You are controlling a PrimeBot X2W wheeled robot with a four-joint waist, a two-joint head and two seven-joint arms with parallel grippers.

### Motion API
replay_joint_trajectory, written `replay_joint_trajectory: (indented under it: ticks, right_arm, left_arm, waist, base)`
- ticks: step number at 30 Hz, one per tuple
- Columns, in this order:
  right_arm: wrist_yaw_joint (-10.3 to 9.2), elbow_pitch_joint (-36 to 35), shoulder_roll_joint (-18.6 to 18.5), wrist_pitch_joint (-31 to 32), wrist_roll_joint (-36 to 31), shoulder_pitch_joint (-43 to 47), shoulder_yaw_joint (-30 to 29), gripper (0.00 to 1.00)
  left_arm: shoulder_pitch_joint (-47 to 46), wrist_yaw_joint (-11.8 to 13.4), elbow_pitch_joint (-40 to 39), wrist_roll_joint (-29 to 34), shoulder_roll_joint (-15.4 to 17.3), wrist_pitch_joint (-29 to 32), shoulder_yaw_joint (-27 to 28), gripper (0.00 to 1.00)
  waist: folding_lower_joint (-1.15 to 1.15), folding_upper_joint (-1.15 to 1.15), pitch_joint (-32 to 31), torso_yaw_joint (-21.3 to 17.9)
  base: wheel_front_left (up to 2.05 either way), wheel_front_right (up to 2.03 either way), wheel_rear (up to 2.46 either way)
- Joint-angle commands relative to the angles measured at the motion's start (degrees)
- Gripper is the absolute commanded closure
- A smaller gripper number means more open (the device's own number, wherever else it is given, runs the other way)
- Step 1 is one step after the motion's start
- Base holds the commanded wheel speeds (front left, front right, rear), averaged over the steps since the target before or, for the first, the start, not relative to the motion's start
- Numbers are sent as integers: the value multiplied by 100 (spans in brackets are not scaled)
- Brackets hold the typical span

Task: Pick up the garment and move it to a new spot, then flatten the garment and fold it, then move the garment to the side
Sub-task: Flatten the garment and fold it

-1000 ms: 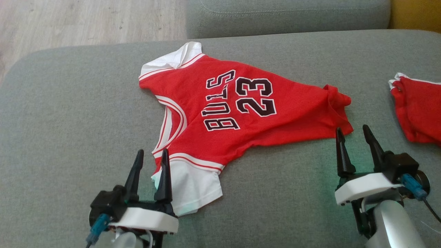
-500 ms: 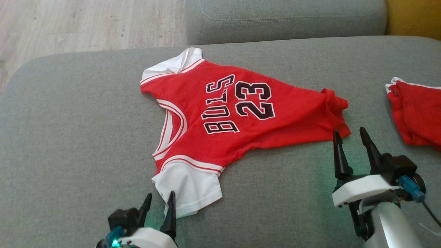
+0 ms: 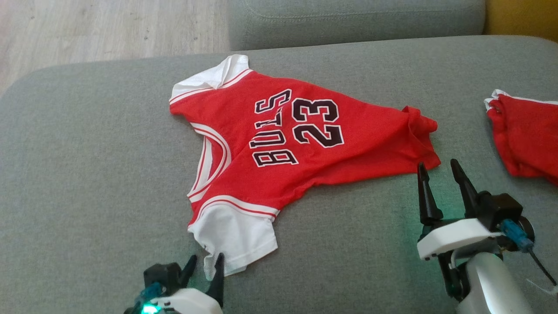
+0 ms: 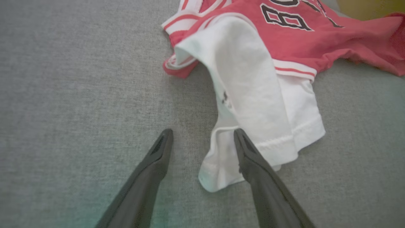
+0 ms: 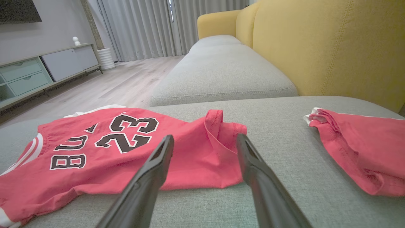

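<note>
A red jersey (image 3: 305, 144) with white sleeves and the number 23 lies spread on the grey sofa cushion (image 3: 87, 174), its hem bunched toward the right. My left gripper (image 3: 205, 264) is open at the bottom edge, its right finger over the near white sleeve's edge. In the left wrist view the left gripper (image 4: 202, 136) straddles the edge of that white sleeve (image 4: 253, 104), and its right finger overlaps the cloth. My right gripper (image 3: 438, 172) is open just in front of the jersey's hem corner (image 5: 221, 139), not touching it.
A second red garment (image 3: 527, 139) lies at the right edge of the cushion. Another grey cushion (image 3: 357, 19) sits beyond, with a yellow backrest (image 5: 332, 47) to the right. Wooden floor (image 3: 109, 30) lies past the sofa's far left edge.
My left gripper has pulled back toward the bottom edge, its right finger still over the white sleeve's edge. The right gripper has stayed put. The head camera has shifted slightly.
</note>
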Motion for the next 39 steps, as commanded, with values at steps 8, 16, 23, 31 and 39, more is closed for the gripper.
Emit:
replay_joint_trajectory:
  ticks: [8, 16, 23, 31, 39]
  right_arm:
    - [37, 90, -8, 90, -241, -347, -178, 0]
    - [37, 776, -8, 532, -146, -720, -714, 0]
    - [37, 1834, -8, 691, 208, -1244, -963, 0]
    - [37, 2667, -8, 445, 642, -1744, -904, 0]
    - [37, 3514, -8, 218, 493, -2228, -1024, 0]
  left_arm:
    - [-299, -48, -357, -149, -7, -480, 205, 100]
    - [-579, -36, -822, -263, -77, -1720, 600, 100]
    - [-669, -133, -937, -236, -112, -1938, 600, 100]
    - [-708, -165, -906, -196, -131, -1974, 523, 100]
    - [-833, -203, -855, -174, -141, -1991, 496, 100]
  waist:
    - [0, 0, 17, 32]
    - [0, 0, 74, 167]
    - [0, 0, 178, 275]
    - [0, 0, 269, 286]
    - [0, 0, 399, 301]
  base:
    - [0, 0, 0]
    - [0, 0, 0]
    - [0, 0, 0]
    - [0, 0, 0]
    - [0, 0, 0]
